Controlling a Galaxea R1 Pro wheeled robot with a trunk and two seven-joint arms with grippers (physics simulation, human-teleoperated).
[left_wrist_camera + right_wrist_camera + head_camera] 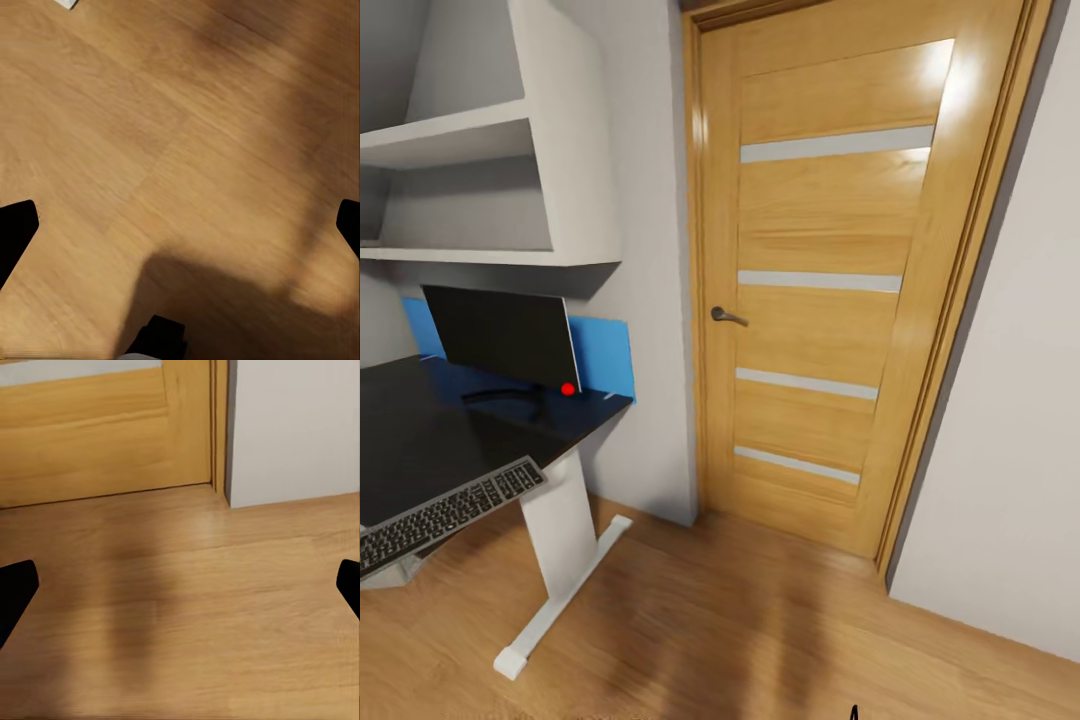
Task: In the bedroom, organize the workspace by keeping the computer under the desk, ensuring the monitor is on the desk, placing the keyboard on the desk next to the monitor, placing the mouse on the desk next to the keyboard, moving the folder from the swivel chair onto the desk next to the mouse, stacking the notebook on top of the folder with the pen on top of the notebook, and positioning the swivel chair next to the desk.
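The glossy black desk with a white leg stands at the left of the head view. A black monitor with a red dot rests on it near the wall. A grey keyboard with black keys lies at the desk's front edge, overhanging it. My left gripper hangs open over bare wood floor, its dark fingertips far apart. My right gripper is open too, above the floor near the door's foot.
A closed oak door with a lever handle fills the middle. White shelves hang over the desk, with a blue wall panel behind it. A pale wall stands right. Light wood floor lies ahead.
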